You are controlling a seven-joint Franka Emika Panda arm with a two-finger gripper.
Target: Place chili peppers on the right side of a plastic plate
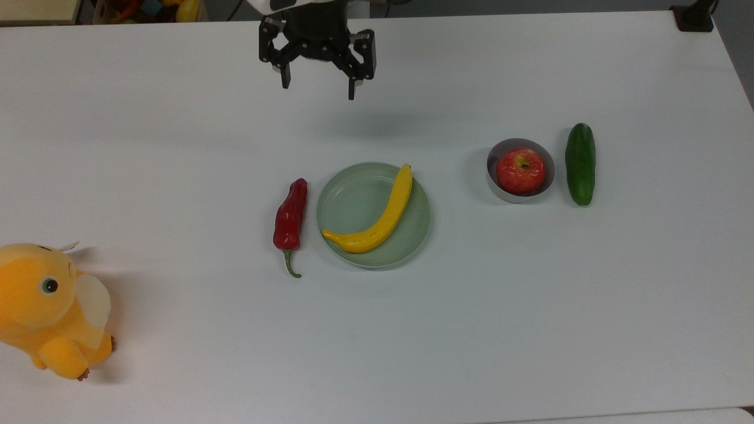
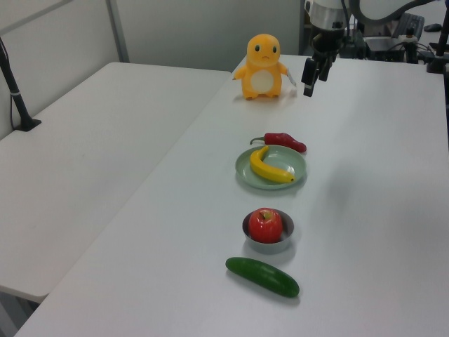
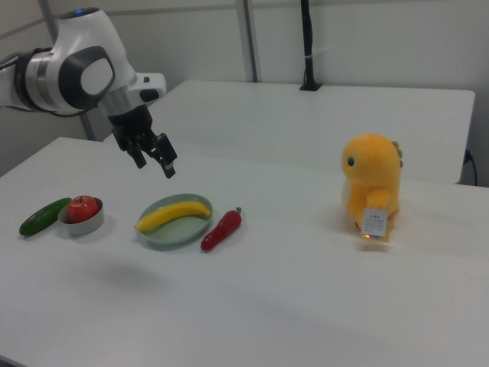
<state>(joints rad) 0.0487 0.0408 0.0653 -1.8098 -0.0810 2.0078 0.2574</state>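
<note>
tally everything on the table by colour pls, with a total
red: 2, chili pepper, apple
yellow or orange: 2, banana, plush toy
green: 2, plastic plate, cucumber
grey: 1, metal bowl
total: 7
</note>
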